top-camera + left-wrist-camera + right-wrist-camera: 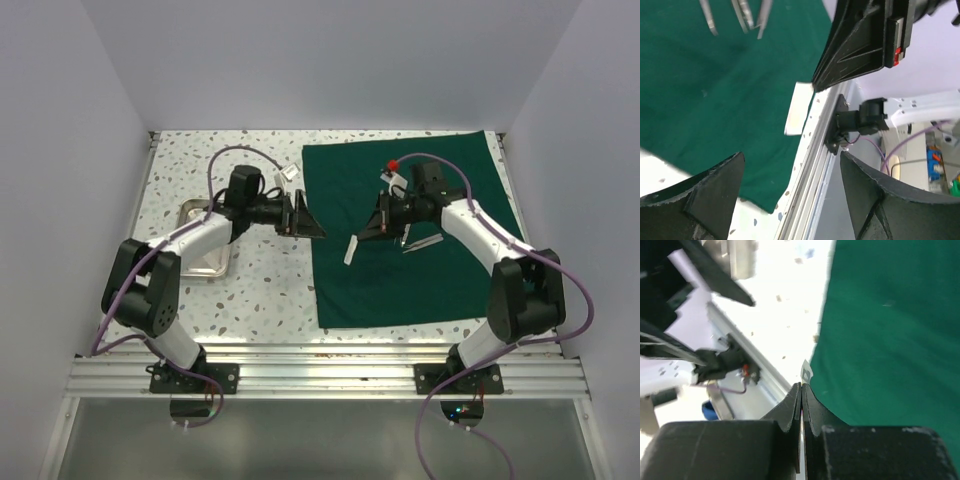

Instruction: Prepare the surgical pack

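Now the dark green matte drape [420,270] lies flat over the right half of the speckled table [260,290], with steel instruments [421,243] on it and the shiny steel tray [197,266] well apart at the left. The right hand [368,232] is pinched tight on a white gauze piece [350,249]. The left hand [303,218] gapes wide, holding nothing, at the drape's left edge.

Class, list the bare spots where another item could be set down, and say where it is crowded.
Free: the near strip of the drape along its near edge; its far left corner; the speckled table between steel tray and drape. Crowded: mid-drape, where the open left gripper, the right gripper shut on a white strip, and the instruments sit close.
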You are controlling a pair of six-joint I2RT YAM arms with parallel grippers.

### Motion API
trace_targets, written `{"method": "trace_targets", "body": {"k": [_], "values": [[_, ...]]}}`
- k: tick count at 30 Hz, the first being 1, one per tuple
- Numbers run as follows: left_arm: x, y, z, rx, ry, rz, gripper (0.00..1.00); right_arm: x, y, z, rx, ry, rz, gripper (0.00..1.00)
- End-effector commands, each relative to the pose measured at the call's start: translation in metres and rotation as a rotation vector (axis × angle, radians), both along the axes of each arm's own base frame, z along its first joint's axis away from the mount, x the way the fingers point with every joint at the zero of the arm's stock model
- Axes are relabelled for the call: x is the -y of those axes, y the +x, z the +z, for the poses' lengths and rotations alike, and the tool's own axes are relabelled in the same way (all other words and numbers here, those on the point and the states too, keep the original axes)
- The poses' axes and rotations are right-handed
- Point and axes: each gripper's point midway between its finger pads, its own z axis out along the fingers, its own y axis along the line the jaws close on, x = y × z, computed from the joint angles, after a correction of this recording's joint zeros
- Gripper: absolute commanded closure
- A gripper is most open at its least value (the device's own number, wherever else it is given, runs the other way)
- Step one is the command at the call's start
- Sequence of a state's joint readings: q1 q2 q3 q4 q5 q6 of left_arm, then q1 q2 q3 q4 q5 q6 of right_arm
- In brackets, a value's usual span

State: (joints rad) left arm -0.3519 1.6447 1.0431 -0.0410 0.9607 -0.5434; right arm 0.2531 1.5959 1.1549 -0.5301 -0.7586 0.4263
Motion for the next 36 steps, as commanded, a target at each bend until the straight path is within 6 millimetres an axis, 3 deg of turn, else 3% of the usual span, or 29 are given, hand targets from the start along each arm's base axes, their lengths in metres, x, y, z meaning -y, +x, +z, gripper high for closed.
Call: {"method": "trace_targets", "body": {"k": [1,11,18,27,33,36], "values": [[0.015,-0.008,0.037,0.128,-0.176,-0.123,0.19,-0.023,-0.014,0.055,0.075,0.117,0.111,1.0],[0.031,-0.036,0.054,0.188,-0.277,-0.262,0.18,-0.052,-0.029,0.107,0.12,0.236,0.208,1.0],[0.034,-0.055,0.07,0.208,-0.343,-0.324,0.19,-0.056,-0.031,0.115,0.132,0.257,0.226,1.0],[0.039,-0.066,0.068,0.172,-0.358,-0.356,0.21,-0.058,-0.034,0.12,0.155,0.263,0.236,1.0],[0.041,-0.072,0.071,0.153,-0.365,-0.373,0.28,-0.058,-0.031,0.117,0.164,0.25,0.228,1.0],[0.039,-0.073,0.071,0.147,-0.364,-0.37,0.37,-0.057,-0.029,0.114,0.166,0.24,0.221,1.0]]}}
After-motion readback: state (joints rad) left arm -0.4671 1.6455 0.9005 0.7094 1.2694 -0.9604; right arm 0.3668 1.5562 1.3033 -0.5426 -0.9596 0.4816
